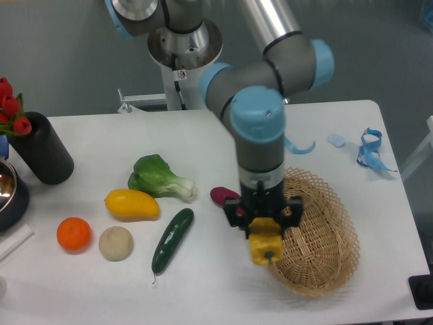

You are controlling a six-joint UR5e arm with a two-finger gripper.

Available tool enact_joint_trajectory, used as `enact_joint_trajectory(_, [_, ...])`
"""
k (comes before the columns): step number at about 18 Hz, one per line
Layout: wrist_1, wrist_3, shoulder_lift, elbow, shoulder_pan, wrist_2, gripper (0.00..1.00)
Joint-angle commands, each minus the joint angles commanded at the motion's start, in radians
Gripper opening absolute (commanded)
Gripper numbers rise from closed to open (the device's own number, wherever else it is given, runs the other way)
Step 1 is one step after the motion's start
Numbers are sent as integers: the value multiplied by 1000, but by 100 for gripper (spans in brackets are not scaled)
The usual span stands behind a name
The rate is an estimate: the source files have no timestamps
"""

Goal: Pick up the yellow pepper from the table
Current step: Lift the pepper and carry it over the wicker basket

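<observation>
One yellow pepper hangs stem-down, pinched in the tool, lifted off the white worktop over the near rim of the wicker basket. Left of it lie a cucumber, mango and orange.

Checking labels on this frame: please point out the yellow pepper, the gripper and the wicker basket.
yellow pepper (264, 248), fixed camera, on its lobed body.
gripper (264, 223), fixed camera, midway between fingertips.
wicker basket (325, 230), fixed camera, on its woven inside.
</observation>
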Motion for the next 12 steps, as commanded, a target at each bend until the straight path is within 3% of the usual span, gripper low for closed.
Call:
enact_joint_trajectory(3, [-6, 2, 29, -28, 21, -2, 51])
enact_joint_trajectory(12, [-5, 2, 34, -32, 25, -6, 51])
